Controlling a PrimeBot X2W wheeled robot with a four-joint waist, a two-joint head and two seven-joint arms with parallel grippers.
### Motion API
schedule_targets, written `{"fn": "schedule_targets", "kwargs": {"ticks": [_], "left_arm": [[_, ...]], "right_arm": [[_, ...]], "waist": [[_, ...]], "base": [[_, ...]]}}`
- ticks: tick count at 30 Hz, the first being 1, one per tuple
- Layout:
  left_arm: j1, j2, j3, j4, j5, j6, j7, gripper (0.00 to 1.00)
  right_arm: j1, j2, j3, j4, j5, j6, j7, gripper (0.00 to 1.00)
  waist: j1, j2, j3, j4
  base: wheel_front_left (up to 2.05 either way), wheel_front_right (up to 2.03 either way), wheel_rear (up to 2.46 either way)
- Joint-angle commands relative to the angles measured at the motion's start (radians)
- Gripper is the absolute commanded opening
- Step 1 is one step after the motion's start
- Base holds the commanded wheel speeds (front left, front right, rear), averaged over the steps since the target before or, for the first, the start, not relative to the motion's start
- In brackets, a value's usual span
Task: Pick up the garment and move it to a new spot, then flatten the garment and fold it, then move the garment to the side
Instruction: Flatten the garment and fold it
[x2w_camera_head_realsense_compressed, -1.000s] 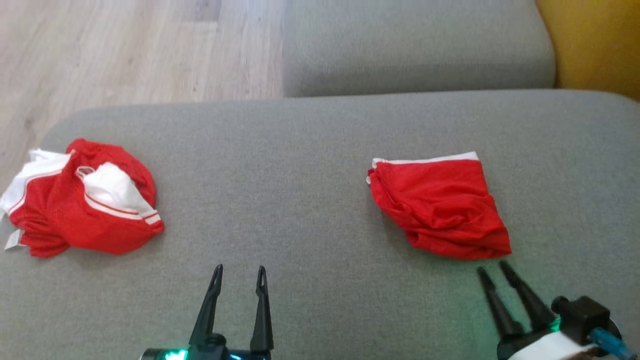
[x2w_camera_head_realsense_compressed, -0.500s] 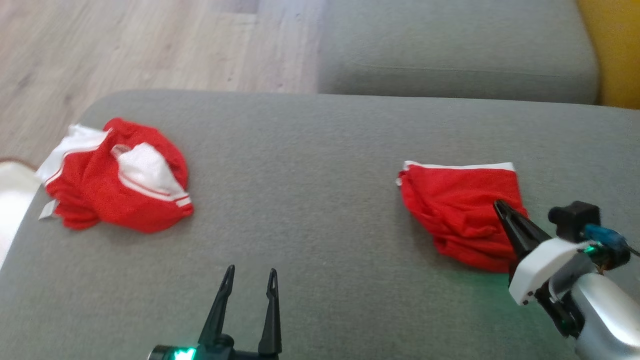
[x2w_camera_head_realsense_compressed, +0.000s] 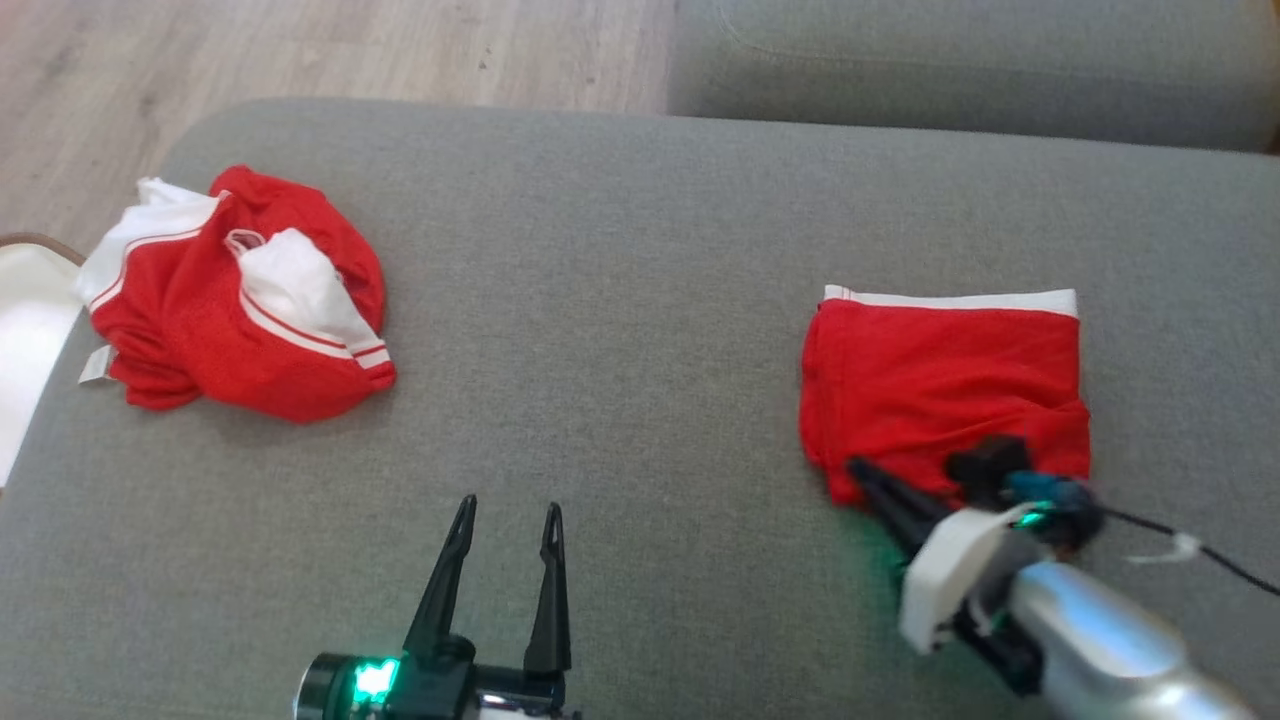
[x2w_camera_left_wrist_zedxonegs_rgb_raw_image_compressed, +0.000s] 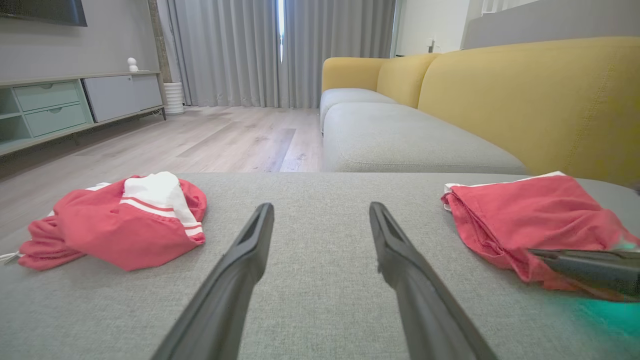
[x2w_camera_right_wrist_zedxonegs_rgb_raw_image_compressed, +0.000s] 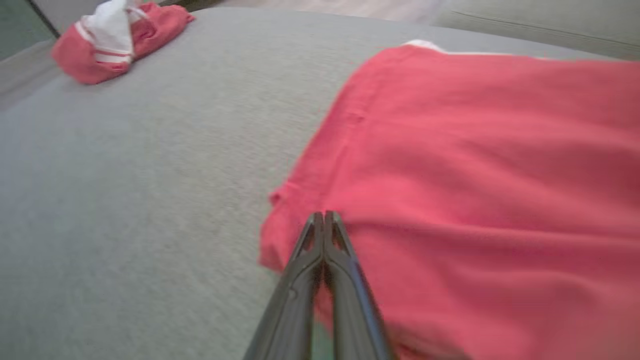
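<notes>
Okay, crumpled garment (x2w_camera_head_realsense_compressed: 235, 300) is lying far left on the sofa seat (x2w_camera_head_realsense_compressed: 600, 300); left gripper (x2w_camera_head_realsense_compressed: 510, 503) is hovering mid-seat, spread wide, empty. The folded garment (x2w_camera_head_realsense_compressed: 940, 370) is sitting right, long axis left-right; right gripper (x2w_camera_head_realsense_compressed: 858, 466), nearer, is touching its near-left corner, fingers closed together, pinch unclear.

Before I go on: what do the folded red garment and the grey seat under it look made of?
The folded red garment: thin, soft cloth, perhaps a synthetic sports knit, matte; it lies in fine wrinkles. The grey seat: woven upholstery fabric, matte, with a fine heathered grain.
</notes>
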Motion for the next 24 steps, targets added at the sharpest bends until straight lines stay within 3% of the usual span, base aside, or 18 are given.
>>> {"fn": "schedule_targets", "kwargs": {"ticks": [1, 10, 13, 16, 17, 18, 20, 24], "left_arm": [[-0.045, -0.014, 0.019, -0.029, 0.010, 0.007, -0.006, 1.00], [-0.055, -0.014, 0.008, -0.028, 0.000, 0.014, -0.006, 1.00], [-0.047, -0.014, 0.014, -0.030, -0.002, 0.018, -0.006, 1.00], [-0.026, -0.014, 0.036, -0.035, -0.009, 0.029, -0.006, 1.00], [-0.017, -0.014, 0.047, -0.038, -0.013, 0.033, -0.006, 1.00], [-0.007, -0.014, 0.059, -0.042, -0.016, 0.036, -0.006, 1.00], [0.004, -0.014, 0.071, -0.047, -0.022, 0.039, -0.006, 1.00], [0.033, -0.014, 0.118, -0.075, -0.031, 0.045, -0.006, 1.00]], "right_arm": [[-0.020, 0.001, 0.029, -0.025, 0.014, -0.001, -0.023, 0.00], [-0.024, 0.027, 0.147, -0.088, 0.070, -0.001, -0.082, 0.00], [0.002, 0.017, 0.095, -0.140, 0.059, -0.001, -0.084, 0.00], [0.069, -0.003, -0.034, -0.213, 0.005, -0.001, -0.085, 0.00], [0.100, -0.007, -0.091, -0.237, -0.018, -0.001, -0.085, 0.58], [0.136, -0.010, -0.149, -0.260, -0.043, -0.001, -0.085, 1.00], [0.173, -0.012, -0.209, -0.285, -0.070, -0.001, -0.085, 1.00], [0.325, 0.003, -0.449, -0.414, -0.196, -0.001, -0.085, 1.00]], "waist": [[-0.0002, 0.0000, 0.007, -0.007], [-0.0002, 0.0000, -0.006, -0.029], [-0.0002, 0.0000, -0.029, -0.035], [-0.0002, 0.0000, -0.060, -0.050], [-0.0002, 0.0000, -0.073, -0.057], [-0.0002, 0.0000, -0.085, -0.064], [-0.0002, 0.0000, -0.095, -0.073], [-0.0002, 0.0000, -0.121, -0.110]], "base": [[0.00, 0.00, 0.00], [0.00, 0.00, 0.00], [0.00, 0.00, 0.00], [0.00, 0.00, 0.00], [0.00, 0.00, 0.00], [0.00, 0.00, 0.00], [0.00, 0.00, 0.00], [0.00, 0.00, 0.00]]}}
